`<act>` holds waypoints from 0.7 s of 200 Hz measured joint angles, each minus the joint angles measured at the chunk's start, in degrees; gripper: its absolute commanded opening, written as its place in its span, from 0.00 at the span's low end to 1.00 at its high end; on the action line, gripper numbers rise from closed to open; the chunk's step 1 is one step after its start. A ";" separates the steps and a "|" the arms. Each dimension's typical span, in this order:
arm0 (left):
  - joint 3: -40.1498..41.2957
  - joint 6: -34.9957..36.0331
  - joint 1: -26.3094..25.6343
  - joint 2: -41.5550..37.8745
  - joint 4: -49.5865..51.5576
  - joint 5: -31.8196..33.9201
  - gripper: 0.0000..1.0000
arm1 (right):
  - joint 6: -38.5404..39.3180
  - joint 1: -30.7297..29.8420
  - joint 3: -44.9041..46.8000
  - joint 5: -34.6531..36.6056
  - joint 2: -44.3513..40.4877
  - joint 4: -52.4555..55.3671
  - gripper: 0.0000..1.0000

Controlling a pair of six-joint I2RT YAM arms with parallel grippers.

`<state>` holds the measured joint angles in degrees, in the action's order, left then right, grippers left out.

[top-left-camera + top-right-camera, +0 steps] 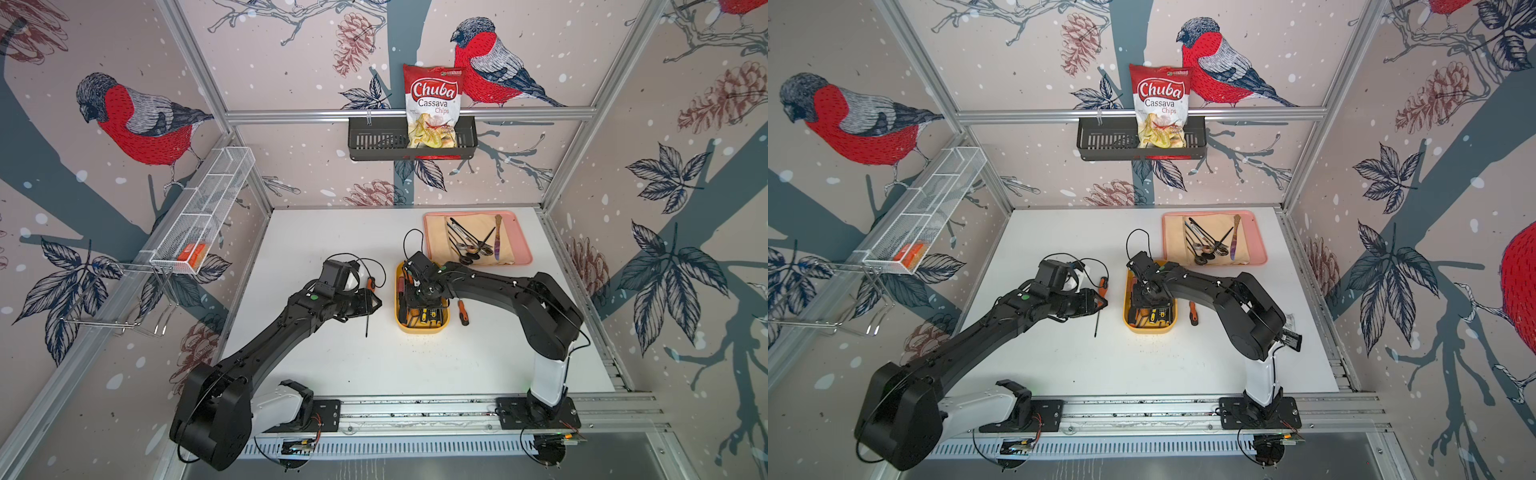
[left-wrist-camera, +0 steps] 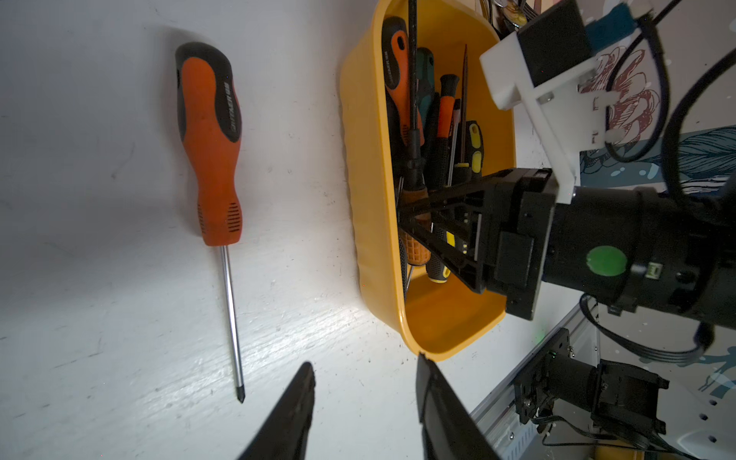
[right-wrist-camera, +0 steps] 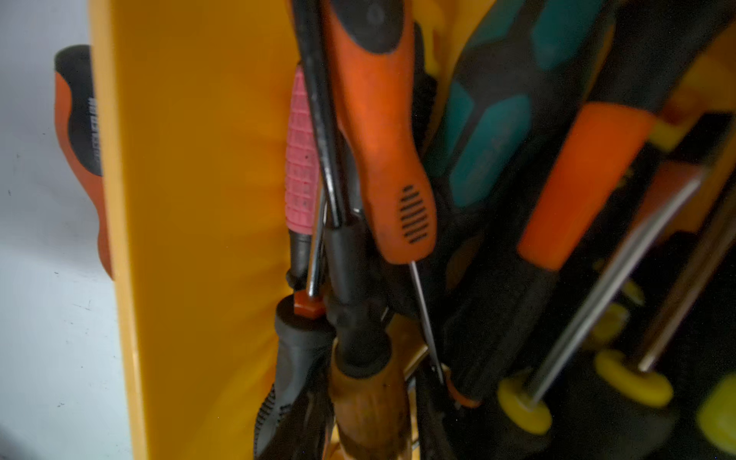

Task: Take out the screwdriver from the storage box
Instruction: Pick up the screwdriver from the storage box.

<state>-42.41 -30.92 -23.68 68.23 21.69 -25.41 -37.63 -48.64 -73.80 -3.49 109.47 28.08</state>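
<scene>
Hands first: the left hand (image 2: 364,362) hangs nearest, beside the storage box (image 2: 366,179), fingers apart w/ nothing between them. Best left parked there, clear of the right arm's way out. Just past it an orange-and-black screwdriver (image 2: 209,139) lies flat on the desk, apart from the box wall. The right hand (image 2: 401,209) is down inside the box among the packed tools, tips at the amber-handled screwdriver (image 3: 370,406). It stands part open; can't tell whether it has a grip.

Handles overlap in there, so imo: pinch one handle only, across its thick part, then lift straight up slowly. That way neighbours, e.g. the orange-handled screwdriver (image 3: 382,139), don't drag out or tip the box. Set it on bare desk, short of the pink tray (image 1: 433,241) farther back.
</scene>
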 measured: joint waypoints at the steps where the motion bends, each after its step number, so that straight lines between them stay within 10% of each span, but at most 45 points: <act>1: 0.02 -0.04 0.00 0.00 0.00 0.00 0.44 | 0.02 0.00 0.00 0.00 0.02 0.00 0.34; 140: -1.25 -1.92 -0.85 3.17 -3.80 -1.62 0.44 | 1.46 1.97 0.92 -0.22 -9.11 3.52 0.21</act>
<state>-43.66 -32.84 -24.53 71.40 17.89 -27.03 -36.16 -46.68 -72.88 -3.70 100.36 31.59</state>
